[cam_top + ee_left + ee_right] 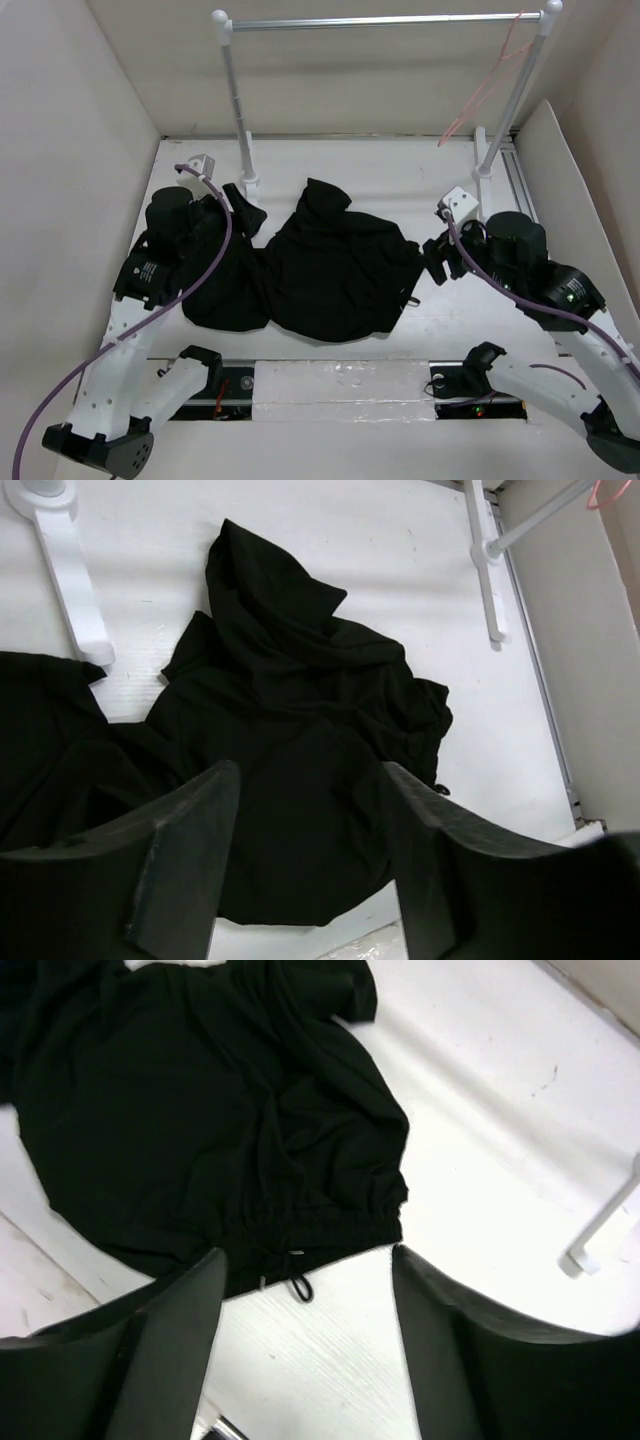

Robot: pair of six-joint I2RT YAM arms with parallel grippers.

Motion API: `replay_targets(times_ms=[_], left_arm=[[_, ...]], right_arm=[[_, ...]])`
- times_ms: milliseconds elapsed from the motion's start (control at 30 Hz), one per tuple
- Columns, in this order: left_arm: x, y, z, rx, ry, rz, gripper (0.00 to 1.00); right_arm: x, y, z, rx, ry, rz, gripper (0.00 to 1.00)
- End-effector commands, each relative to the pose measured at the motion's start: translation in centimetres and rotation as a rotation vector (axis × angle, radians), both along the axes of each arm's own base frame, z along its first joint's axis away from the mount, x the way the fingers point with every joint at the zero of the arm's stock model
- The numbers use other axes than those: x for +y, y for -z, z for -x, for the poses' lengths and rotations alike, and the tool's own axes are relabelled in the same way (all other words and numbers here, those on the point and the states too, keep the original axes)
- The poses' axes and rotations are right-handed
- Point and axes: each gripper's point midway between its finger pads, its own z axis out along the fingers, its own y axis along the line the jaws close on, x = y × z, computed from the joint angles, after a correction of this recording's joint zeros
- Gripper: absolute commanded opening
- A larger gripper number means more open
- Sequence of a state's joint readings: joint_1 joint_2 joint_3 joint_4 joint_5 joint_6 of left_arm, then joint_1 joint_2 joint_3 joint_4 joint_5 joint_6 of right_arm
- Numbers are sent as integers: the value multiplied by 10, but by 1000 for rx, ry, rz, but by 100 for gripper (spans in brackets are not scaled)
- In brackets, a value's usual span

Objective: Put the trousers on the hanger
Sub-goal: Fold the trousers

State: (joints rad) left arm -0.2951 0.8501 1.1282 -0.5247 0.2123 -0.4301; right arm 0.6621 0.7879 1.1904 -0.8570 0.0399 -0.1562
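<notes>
At the near edge of the white tabletop [380,165] the two arms reach inward from either side. The left pincer [310,772] is released, its two dark fingers spread wide with nothing between them. It hangs over the left part of the large black soft fabric trousers [330,265]; it does not touch the cloth. The right pincer [307,1255] is likewise released and grasps nothing. It is poised just beside the garment's right edge, over the gathered waistband, where a thin black drawstring [298,1285] trails onto the bare surface.

The trousers lie crumpled in a heap on the middle of the tabletop, between the two arms. One fold is bunched upward toward the far side, and another lobe spreads under the left arm, close to the foot of the left white post [75,590].

Farther back stands the silver rail on white posts [385,20]. The thin pinkish-red wire hanger [480,92] hangs by its hook from the right end of the rail, tilted beside the right post and well apart from the trousers.
</notes>
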Motion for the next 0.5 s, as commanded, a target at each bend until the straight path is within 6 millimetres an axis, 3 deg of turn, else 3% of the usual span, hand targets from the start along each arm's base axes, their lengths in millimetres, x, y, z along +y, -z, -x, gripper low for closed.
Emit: replay_targets(times_ms=[0, 67, 133, 167, 233, 267, 400, 433, 467], left_arm=[[-8, -14, -8, -40, 23, 30, 57], [-10, -10, -8, -34, 42, 26, 58], [-13, 3, -7, -10, 61, 13, 57], [-16, 8, -6, 2, 85, 10, 56], [-20, 17, -5, 16, 111, 13, 50], [-23, 16, -6, 10, 127, 21, 45], [-30, 11, -14, -17, 146, 43, 34], [-33, 14, -21, -5, 150, 41, 31], [-39, 13, -22, -6, 180, 47, 29]], right_arm=[[-12, 14, -5, 54, 71, 47, 76], [-20, 34, -8, 108, 112, 74, 81], [-23, 44, -10, 129, 127, 71, 74], [-28, 47, -12, 133, 149, 61, 51], [-29, 60, -14, 157, 150, 50, 21], [-27, 71, -13, 187, 139, 34, 0], [-28, 99, -15, 256, 150, 32, 1], [-29, 113, -17, 281, 162, 28, 9], [-29, 121, -18, 295, 166, 27, 33]])
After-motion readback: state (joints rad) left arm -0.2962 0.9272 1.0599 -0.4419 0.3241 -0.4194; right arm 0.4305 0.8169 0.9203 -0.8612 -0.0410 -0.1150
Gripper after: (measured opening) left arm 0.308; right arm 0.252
